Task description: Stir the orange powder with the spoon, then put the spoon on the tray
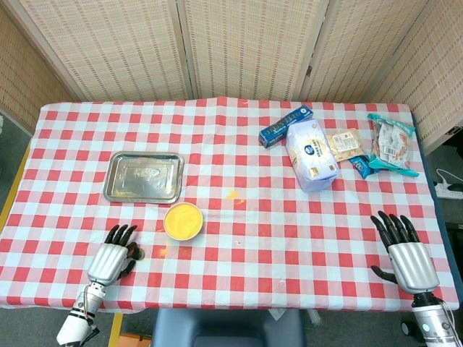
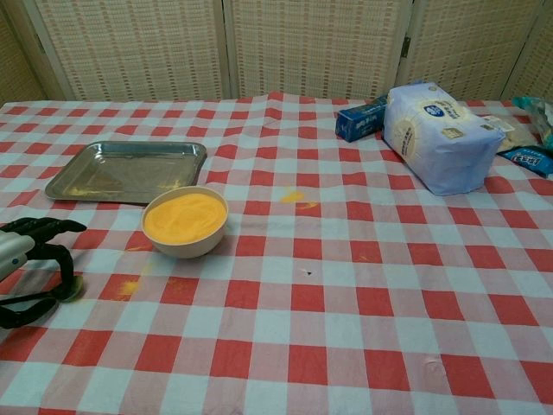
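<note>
The left hand (image 1: 111, 259) sat low at the near-left edge of the table (image 1: 260, 210), fingers curled downward over the spoon (image 2: 67, 290). From the chest view the spoon's small rounded bowl end and part of its thin handle showed, lying on the cloth just beneath the fingertips (image 2: 60, 226); whether the hand had actually closed on the handle could not be told. The posture read as a pickup attempt: palm over the handle, digits arched so the thumb could come under.

The right hand (image 1: 409, 256) hovered at the near-right edge, fingers spread and straight, holding nothing. It lay well apart from everything the task concerns, presumably parked out of the way.

The bowl of orange powder (image 1: 183, 220) stood just right of and beyond the left hand, with the steel tray (image 1: 143, 177) directly behind it. That line-up suited a one-handed job: spoon, bowl, tray all within the left arm's reach. The powder surface looked smooth and level, so I judged stirring not yet begun. Small orange spills (image 2: 294, 197) marked the cloth near the bowl and toward the table centre.

The blue box (image 1: 286, 124), white bag (image 1: 311, 153) and snack packets (image 1: 391, 144) sat grouped at the far right, unrelated to the work.
</note>
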`<state>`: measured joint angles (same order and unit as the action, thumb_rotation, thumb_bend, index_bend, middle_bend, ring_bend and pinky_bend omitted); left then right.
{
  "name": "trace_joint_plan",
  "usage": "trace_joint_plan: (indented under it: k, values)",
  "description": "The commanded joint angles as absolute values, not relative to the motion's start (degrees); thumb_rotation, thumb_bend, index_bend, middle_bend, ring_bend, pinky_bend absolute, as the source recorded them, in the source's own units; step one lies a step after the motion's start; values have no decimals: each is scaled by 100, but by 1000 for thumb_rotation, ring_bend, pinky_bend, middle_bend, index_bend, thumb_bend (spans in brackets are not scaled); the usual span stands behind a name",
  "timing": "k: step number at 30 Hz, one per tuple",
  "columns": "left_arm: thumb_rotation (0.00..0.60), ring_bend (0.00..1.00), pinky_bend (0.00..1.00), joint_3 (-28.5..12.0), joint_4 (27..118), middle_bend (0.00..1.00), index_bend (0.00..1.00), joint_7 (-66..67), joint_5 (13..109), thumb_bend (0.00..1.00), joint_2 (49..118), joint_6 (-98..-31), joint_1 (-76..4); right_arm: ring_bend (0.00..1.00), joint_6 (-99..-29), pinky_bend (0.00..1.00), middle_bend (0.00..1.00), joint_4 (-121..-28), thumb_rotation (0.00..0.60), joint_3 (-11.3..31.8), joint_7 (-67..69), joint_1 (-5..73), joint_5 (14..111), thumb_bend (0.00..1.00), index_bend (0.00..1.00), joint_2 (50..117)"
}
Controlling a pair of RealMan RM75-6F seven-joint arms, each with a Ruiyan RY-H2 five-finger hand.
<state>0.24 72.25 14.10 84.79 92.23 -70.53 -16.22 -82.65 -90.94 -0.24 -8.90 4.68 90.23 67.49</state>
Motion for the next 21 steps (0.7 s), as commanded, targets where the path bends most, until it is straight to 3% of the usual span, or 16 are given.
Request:
trace_joint_plan:
  k: [1,7,21]
  values:
    - [600,0,38,10,7206,43,436,1406,8450,402,9235,-7028,-1635,0,-8272,0,0,-9100,600,-24,-885,465,9025,31,0,6744]
    - [600,0,38,-19,7123,44,455,1422,8373,401,9288,-6959,-1671,0,-8294,0,0,-9101,600,-23,-874,457,9029,31,0,6739]
    - [600,0,37,-41,7069,85,610,1391,8303,401,9295,-6988,-1677,0,-8267,0,0,-9102,600,-38,-883,467,9040,31,0,6745]
